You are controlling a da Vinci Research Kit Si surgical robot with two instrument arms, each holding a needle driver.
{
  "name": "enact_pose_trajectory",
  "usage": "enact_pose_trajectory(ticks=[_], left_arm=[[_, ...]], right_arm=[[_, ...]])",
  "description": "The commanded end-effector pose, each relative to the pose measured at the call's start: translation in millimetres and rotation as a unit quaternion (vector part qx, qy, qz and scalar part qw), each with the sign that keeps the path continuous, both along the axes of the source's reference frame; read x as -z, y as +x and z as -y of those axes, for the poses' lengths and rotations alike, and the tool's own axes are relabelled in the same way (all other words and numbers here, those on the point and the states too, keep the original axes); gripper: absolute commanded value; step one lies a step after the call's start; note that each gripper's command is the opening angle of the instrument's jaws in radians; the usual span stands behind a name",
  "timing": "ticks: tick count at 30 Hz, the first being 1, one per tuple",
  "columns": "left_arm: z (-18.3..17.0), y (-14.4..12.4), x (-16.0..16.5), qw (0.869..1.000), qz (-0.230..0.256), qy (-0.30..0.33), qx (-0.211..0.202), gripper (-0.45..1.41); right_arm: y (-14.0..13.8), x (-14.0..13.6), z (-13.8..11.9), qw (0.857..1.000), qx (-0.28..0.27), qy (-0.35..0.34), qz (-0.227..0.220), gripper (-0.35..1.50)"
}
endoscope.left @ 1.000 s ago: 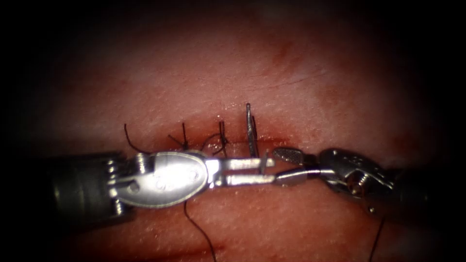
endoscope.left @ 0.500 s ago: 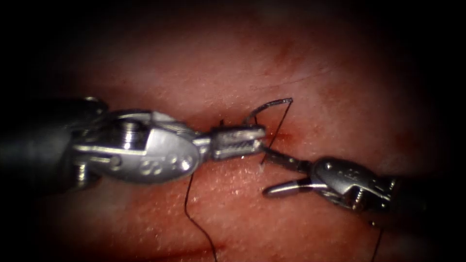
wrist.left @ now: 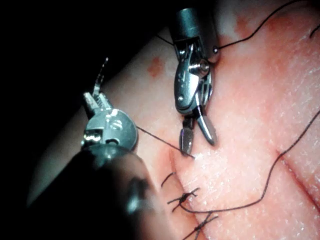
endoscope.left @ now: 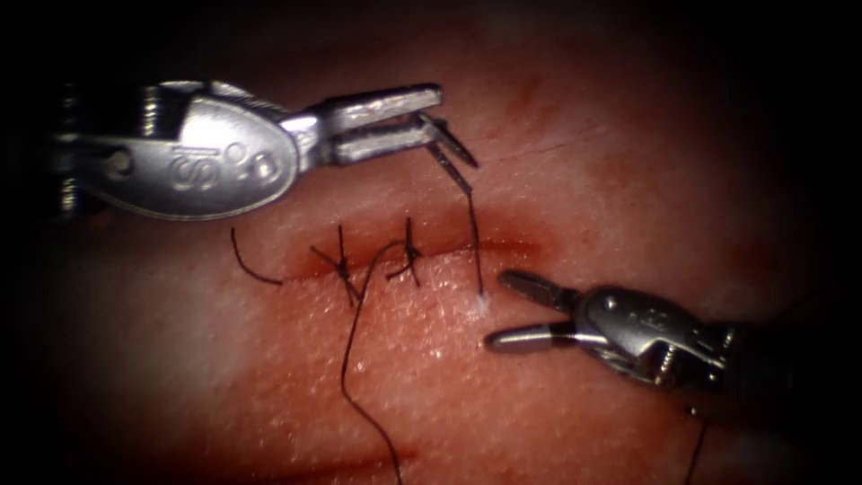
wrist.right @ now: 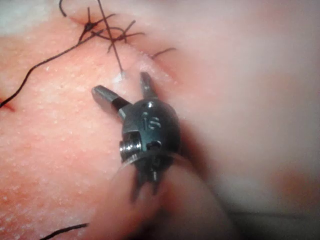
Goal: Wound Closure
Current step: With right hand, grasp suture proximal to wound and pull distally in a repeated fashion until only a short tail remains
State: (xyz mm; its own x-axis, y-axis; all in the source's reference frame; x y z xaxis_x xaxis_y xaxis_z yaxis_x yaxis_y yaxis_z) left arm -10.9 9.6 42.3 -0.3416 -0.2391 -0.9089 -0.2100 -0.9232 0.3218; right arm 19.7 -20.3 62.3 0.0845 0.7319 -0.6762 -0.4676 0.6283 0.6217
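Now the needle [endoscope.left: 451,151] is held clear of the tissue [endoscope.left: 628,180], gripped in the closed jaws of the left tool [endoscope.left: 429,119] up on the far side of the cut [endoscope.left: 503,244]. It is seen nearly edge-on, so where along its curve it is gripped cannot be told. Compared with a second ago, when the needle stood in the tissue at the cut, it has been drawn out and lifted away to the upper left. Thread [endoscope.left: 474,242] is trailed taut from it down to the exit point just beside the right tool [endoscope.left: 507,310]. That tool's jaws are spread wide, and nothing is held in them. Two knots [endoscope.left: 343,262] are seen left of this stitch. By judgement, thread pull-through is in hand; a long, steady draw is called for, with slack left for tying.
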Motion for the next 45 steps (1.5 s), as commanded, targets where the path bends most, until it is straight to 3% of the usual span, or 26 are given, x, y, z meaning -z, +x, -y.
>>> enact_pose_trajectory(ticks=[1, 9, 25, 28, 30, 33, 34, 39, 45], left_arm=[[-1.0, -0.4, -0.2, 1.000, 0.002, 0.001, 0.004, -0.45], [-4.7, -0.2, 1.2, 1.000, 0.004, -0.004, 0.017, -0.45], [-9.9, 0.8, 4.2, 0.999, 0.008, -0.025, 0.036, -0.45], [-9.1, 1.1, 4.2, 0.999, 0.008, -0.030, 0.037, -0.45], [-7.8, 1.2, 3.9, 0.999, 0.006, -0.039, 0.035, -0.45], [-5.2, 1.3, 2.7, 0.999, 0.016, -0.030, 0.039, -0.45], [-3.6, 1.5, 1.8, 0.999, 0.022, -0.027, 0.041, -0.45], [1.4, 2.4, -1.4, 0.998, 0.044, -0.005, 0.047, -0.45], [7.4, 4.3, -4.7, 0.996, 0.071, 0.024, 0.053, -0.45]], right_arm=[[0.9, -0.2, -0.3, 1.000, -0.004, -0.001, -0.004, 0.99], [2.2, 0.2, -0.9, 1.000, -0.011, 0.002, 0.000, 1.11], [3.5, 0.4, -2.0, 1.000, -0.016, -0.004, 0.005, 1.08], [3.7, 0.6, -2.0, 1.000, -0.013, -0.004, -0.001, 0.84], [3.7, 0.7, -1.9, 1.000, -0.003, -0.001, -0.001, 0.26], [3.7, 0.7, -1.8, 1.000, 0.006, 0.003, 0.007, -0.01], [3.7, 0.7, -1.7, 1.000, 0.014, 0.006, 0.011, -0.28], [3.7, 0.4, -1.2, 0.998, 0.006, 0.046, 0.043, -0.35], [3.1, 2.2, 2.4, 0.992, 0.038, 0.089, 0.085, -0.35]])
